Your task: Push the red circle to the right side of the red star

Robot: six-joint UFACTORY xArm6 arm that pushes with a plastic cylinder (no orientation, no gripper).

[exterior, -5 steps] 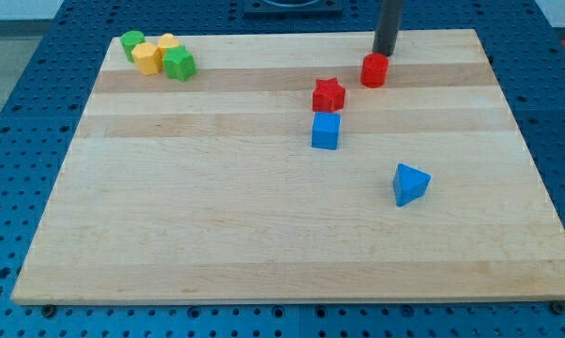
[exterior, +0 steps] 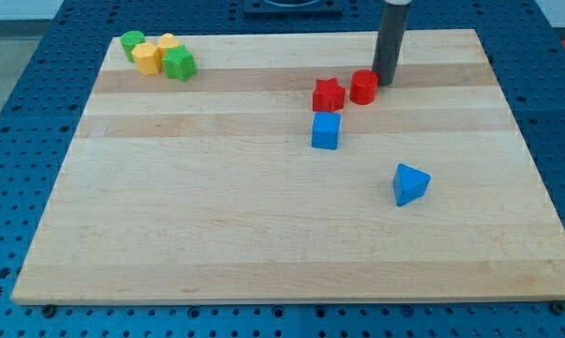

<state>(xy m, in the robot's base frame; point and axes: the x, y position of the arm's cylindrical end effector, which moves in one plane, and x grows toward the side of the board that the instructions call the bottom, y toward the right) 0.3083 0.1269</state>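
Observation:
The red circle [exterior: 363,86] stands on the wooden board, just right of the red star [exterior: 328,94], nearly touching it. My tip [exterior: 385,81] is at the circle's upper right edge, touching or almost touching it. The dark rod rises from there to the view's top.
A blue cube [exterior: 326,130] sits just below the red star. A blue triangle [exterior: 410,183] lies toward the lower right. At the top left corner a cluster holds a green circle [exterior: 131,41], two yellow blocks [exterior: 147,58] and a green star [exterior: 179,64]. The board's top edge [exterior: 292,34] is near.
My tip moved down and slightly left. It pushed the red circle down-left, from just up and right of the star to right beside it.

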